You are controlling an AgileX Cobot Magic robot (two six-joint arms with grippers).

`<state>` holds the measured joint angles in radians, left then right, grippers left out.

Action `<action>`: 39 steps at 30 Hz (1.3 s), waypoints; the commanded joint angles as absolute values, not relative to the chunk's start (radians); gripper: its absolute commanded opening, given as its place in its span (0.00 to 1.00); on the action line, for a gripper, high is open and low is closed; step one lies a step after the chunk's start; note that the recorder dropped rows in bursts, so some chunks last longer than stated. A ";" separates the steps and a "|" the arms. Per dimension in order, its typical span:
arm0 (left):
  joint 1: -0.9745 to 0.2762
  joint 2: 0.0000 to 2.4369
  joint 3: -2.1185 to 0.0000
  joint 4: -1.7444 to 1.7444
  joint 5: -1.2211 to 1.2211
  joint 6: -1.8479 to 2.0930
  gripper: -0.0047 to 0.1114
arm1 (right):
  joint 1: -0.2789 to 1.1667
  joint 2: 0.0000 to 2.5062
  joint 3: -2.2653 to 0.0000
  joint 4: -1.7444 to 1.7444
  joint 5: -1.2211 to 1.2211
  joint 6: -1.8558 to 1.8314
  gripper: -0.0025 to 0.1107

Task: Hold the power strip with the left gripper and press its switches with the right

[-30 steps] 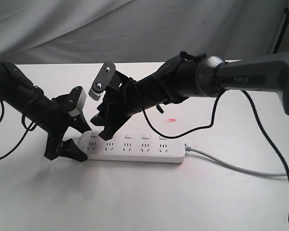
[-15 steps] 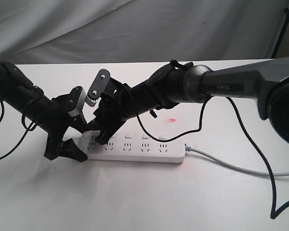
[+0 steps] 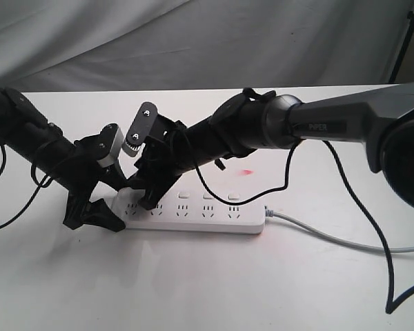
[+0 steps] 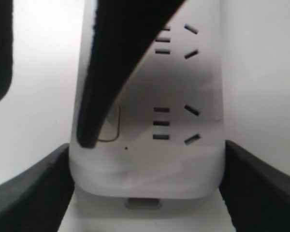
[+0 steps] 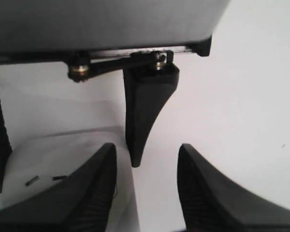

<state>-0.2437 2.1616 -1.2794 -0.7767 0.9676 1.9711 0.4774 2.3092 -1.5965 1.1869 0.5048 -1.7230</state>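
Over the last second my right gripper (image 3: 143,193), the black two-finger claw on the thick dark-grey arm, swung along the row toward the held end and dropped lower. For the last half second it has barely moved. Its fingers stand apart, and in the left wrist view one black finger (image 4: 106,72) slants down with its tip at the edge of the endmost of the small square white switches (image 3: 193,196). I can't tell whether that button has gone down. The long flat white plastic power strip (image 3: 207,214) has not shifted. It lies flat on the white table (image 3: 193,289), its grey cable (image 3: 331,238) trailing off the far end. My left gripper (image 3: 110,205), the black claw on the slim cabled arm, is clamped across the near end with a finger against each long side. I judge I'm at the first press. The hold looks firm enough to take the push. The other four buttons along the row look untouched, so most of the job remains.
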 commanded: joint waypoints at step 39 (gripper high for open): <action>-0.244 2.157 -1.285 -0.777 0.970 1.968 0.53 | 0.490 2.342 -1.601 1.131 0.473 -1.755 0.36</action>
